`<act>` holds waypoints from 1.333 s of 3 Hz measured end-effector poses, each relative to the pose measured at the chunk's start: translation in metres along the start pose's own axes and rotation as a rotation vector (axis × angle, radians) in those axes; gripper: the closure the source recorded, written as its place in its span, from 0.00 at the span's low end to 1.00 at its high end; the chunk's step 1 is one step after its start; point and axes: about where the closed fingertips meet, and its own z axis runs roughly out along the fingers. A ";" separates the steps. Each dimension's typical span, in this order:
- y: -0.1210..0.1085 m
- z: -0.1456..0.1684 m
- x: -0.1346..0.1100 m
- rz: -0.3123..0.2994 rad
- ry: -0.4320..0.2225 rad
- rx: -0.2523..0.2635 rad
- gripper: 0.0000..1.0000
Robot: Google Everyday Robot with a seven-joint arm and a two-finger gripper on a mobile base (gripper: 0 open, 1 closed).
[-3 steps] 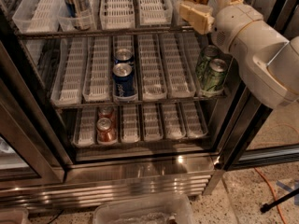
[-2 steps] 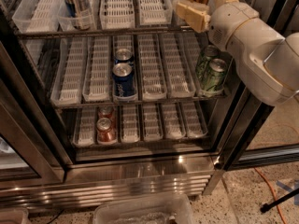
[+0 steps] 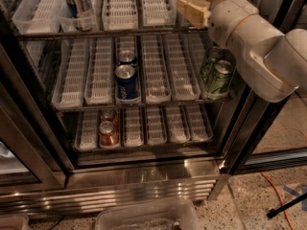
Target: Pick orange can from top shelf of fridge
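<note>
Your gripper [image 3: 197, 9] sits at the right end of the top shelf [image 3: 120, 8] of the fridge [image 3: 144, 178]. The picture's upper edge cuts it off, but it is half open, not pinching. The orange can cannot be made out there. The arm [image 3: 259, 47] partly hides the green cans [image 3: 217, 75] below.

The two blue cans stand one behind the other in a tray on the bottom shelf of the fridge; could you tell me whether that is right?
Not quite. The camera view shows the two blue cans one behind the other in a tray on the middle shelf of the fridge; the bottom shelf holds red cans. The gripper is at the top shelf's right end.
</note>
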 end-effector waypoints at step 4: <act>0.000 0.000 0.000 0.000 0.000 0.000 1.00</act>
